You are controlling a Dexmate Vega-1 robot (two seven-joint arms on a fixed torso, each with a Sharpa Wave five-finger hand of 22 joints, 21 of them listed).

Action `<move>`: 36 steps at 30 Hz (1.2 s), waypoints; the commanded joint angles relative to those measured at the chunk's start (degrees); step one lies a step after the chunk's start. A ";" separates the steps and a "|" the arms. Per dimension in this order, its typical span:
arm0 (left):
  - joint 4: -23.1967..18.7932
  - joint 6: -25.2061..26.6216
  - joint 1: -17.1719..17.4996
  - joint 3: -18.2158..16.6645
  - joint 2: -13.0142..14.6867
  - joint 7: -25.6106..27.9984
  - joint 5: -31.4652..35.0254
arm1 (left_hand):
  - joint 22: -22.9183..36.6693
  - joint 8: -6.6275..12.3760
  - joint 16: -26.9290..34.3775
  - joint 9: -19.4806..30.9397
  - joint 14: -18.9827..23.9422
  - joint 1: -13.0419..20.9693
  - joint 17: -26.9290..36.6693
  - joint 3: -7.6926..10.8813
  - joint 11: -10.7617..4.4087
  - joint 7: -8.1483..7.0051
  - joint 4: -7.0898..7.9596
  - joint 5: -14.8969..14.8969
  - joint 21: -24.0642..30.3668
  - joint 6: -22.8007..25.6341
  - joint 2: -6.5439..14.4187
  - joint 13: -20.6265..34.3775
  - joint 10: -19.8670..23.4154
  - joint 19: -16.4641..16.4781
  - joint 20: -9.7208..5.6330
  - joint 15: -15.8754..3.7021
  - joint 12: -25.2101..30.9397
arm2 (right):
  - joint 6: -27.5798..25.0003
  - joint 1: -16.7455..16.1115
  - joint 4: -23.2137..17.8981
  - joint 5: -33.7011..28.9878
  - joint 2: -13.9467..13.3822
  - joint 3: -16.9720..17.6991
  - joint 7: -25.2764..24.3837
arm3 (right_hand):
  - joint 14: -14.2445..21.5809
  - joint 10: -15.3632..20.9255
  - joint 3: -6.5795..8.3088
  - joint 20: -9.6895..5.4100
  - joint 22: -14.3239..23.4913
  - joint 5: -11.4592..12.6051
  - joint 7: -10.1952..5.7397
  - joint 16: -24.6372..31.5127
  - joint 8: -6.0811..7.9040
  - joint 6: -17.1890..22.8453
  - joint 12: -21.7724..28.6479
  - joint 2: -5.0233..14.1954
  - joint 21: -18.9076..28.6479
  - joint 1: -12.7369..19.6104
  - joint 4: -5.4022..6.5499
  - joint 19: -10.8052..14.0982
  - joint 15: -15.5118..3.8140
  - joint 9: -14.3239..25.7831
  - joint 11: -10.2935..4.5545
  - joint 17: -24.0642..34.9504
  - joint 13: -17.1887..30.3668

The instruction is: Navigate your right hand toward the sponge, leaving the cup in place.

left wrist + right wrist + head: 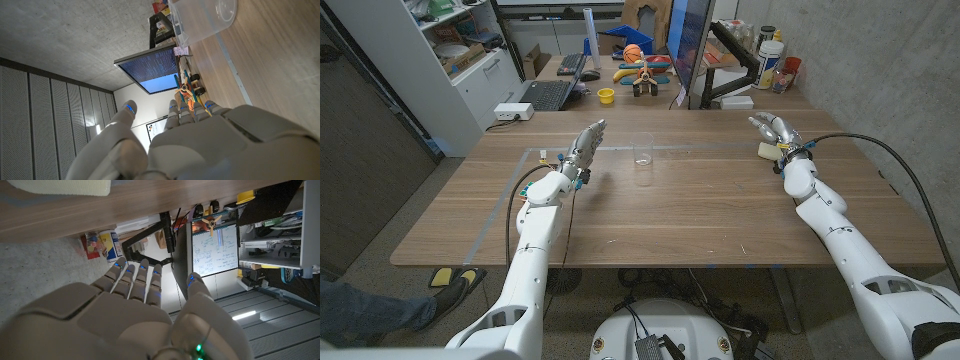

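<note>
Head view: right hand [772, 129] right of centre in the upper half, fingers apart and holding nothing, just above the pale yellow sponge [767, 151] lying on the wooden table [670, 210]. Clear cup [643, 150] upright at upper centre, well apart from both hands; left hand [585, 146] left of it, fingers extended, empty. Right wrist view: sponge [60, 186] at top left, beyond the spread fingers [131, 277].

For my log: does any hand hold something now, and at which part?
Nothing is held. The right hand is open beside the sponge; the left hand is open, apart from the cup.
</note>
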 commanded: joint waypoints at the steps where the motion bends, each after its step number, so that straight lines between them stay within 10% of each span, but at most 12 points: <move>1: 0.84 -0.04 -0.55 0.14 0.07 0.05 0.23 | 0.25 0.19 0.22 0.28 -0.45 0.34 0.09 -0.16 -0.08 -0.12 -0.10 -0.24 -0.04 0.57 0.15 0.18 0.34 -1.91 -0.44 -0.18 0.33 | -2.84 0.25 0.05 -1.95 -0.65 -1.20 -0.20 | -0.26 -0.45 0.39 -1.83 0.08 0.45 -0.43 0.17 0.00 0.04 -0.09 -0.22 -0.28 -0.08 0.17 -0.25 -1.08 0.23 -0.08 0.15 0.25; 36: 1.80 0.69 -1.62 0.45 0.47 0.04 1.13 | 0.27 0.05 0.22 0.28 -0.55 0.34 0.10 -0.47 -0.06 0.37 -0.11 -0.24 -0.32 0.49 0.26 0.19 0.23 -2.07 -0.13 -0.04 0.25 | -5.46 2.71 4.09 -3.40 -0.87 -3.86 -2.16 | -1.49 -1.47 0.50 -1.36 0.15 0.45 -0.83 0.08 -0.10 -0.55 -0.24 0.12 -1.59 -0.39 0.42 -1.17 -0.49 0.23 -0.04 0.20 0.27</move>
